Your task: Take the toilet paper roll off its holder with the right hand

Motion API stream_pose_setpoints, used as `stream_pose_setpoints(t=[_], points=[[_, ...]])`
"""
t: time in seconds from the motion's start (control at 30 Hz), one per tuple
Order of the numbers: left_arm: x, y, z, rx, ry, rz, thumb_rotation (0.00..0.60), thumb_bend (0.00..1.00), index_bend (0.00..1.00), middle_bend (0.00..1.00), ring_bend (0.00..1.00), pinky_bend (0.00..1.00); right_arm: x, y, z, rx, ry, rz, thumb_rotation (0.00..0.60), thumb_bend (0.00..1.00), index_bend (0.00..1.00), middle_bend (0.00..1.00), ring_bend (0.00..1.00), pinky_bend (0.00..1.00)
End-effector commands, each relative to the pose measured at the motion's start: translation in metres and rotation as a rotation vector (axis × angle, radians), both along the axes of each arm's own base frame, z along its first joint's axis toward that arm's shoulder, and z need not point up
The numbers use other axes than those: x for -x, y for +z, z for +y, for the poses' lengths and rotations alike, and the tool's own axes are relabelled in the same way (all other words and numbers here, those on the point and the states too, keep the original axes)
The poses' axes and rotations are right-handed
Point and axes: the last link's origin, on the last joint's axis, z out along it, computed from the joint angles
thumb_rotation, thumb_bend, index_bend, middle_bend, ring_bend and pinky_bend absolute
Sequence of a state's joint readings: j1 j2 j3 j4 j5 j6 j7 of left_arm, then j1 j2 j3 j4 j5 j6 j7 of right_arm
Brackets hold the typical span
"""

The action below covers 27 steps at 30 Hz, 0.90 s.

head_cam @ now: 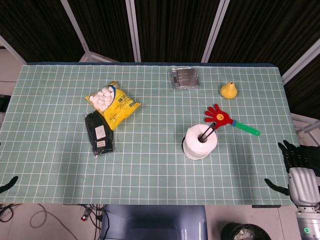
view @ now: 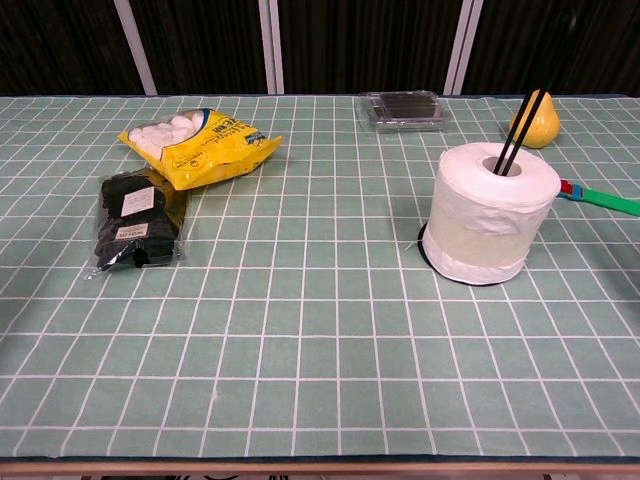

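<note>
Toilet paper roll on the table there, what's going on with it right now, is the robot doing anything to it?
Nothing is touching it yet. The toilet paper roll sits on its holder, and two thin black sticks poke up through the core. The right hand hovers off the table's right edge, fingers apart and empty, well away from the roll. Only a dark tip of the left hand shows at the near left edge.

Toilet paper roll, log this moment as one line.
toilet paper roll: on holder | right hand: open, at table edge, apart from roll | left hand: barely visible | step: reach not begun
</note>
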State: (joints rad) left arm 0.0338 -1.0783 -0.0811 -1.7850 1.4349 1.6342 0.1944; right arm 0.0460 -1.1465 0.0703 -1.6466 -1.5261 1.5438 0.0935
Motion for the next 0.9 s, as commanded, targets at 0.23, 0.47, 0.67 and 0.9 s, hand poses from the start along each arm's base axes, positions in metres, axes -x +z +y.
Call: stream_pose_setpoints(t=[0.23,0.47,0.67,0.9], points=[[0.001,0.001,0.000,-0.006,0.006,-0.003,0.600,0.12,0.13,0.00,0.00,0.00,-0.014,-0.026,-0.026,-0.168,-0.116,-0.512,0.600,0.00,0.00,0.00,0.00,0.00],[0.001,0.001,0.000,-0.005,0.007,-0.003,0.600,0.12,0.13,0.00,0.00,0.00,-0.023,-0.056,-0.062,-0.279,-0.182,-0.809,0.600,0.00,0.00,0.00,0.00,0.00],[0.001,0.001,0.000,-0.001,0.004,0.003,0.600,0.12,0.13,0.00,0.00,0.00,-0.029,-0.089,-0.075,-0.310,-0.198,-0.875,0.600,0.00,0.00,0.00,0.00,0.00],[0.002,0.001,0.001,-0.005,0.010,0.005,0.600,0.12,0.13,0.00,0.00,0.00,-0.037,-0.122,-0.080,-0.334,-0.203,-0.911,0.600,0.00,0.00,0.00,0.00,0.00]])
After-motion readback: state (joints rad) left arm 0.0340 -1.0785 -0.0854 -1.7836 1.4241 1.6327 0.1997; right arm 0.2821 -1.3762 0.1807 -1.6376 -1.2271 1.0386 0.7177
